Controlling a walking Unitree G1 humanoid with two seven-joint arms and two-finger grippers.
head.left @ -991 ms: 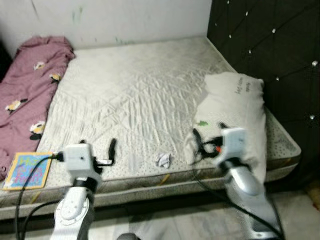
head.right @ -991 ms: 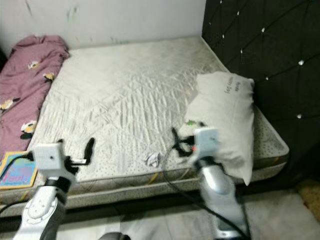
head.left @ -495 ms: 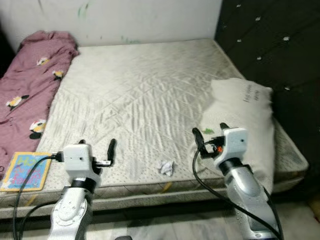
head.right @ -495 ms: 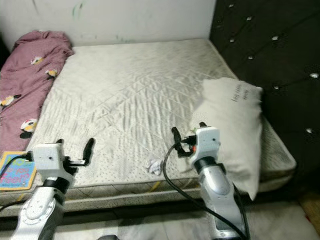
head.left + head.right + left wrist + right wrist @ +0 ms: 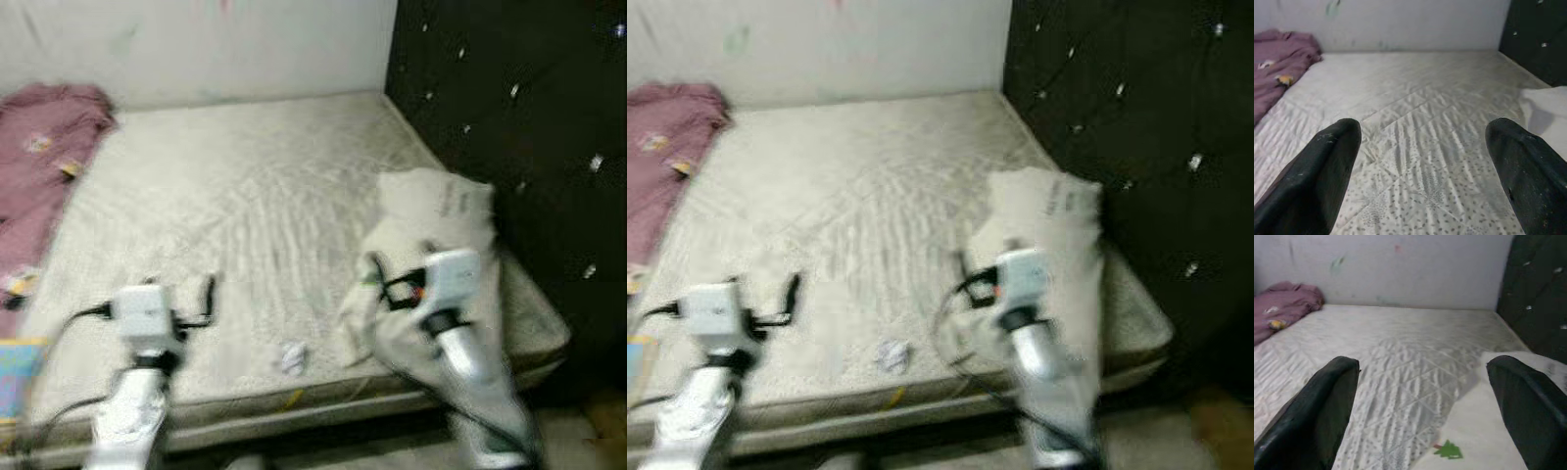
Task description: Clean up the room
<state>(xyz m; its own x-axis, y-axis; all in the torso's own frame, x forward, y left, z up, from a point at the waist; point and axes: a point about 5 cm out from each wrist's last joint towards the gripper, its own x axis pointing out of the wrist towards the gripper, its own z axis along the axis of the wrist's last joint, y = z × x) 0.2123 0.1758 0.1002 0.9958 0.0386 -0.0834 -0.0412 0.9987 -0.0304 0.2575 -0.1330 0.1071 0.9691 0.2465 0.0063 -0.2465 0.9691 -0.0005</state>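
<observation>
A small crumpled white paper (image 5: 291, 357) lies on the pale quilted mattress (image 5: 245, 186) near its front edge, between my two arms. My left gripper (image 5: 208, 296) is held over the front left of the mattress, open, with nothing between its fingers (image 5: 1327, 166). My right gripper (image 5: 397, 276) hovers at the near end of a white pillow (image 5: 441, 211), also open and empty. In the right wrist view the pillow (image 5: 1484, 431) with a small green print lies just below the gripper. The head views are blurred.
A maroon patterned blanket (image 5: 39, 147) is bunched at the far left of the bed. A colourful book (image 5: 10, 377) lies at the front left edge. A black tufted headboard (image 5: 509, 117) rises on the right, a white wall (image 5: 196, 44) behind.
The whole picture has shifted and blurred, so the camera has turned to the right. Both arms keep much the same pose, and both grippers stay open.
</observation>
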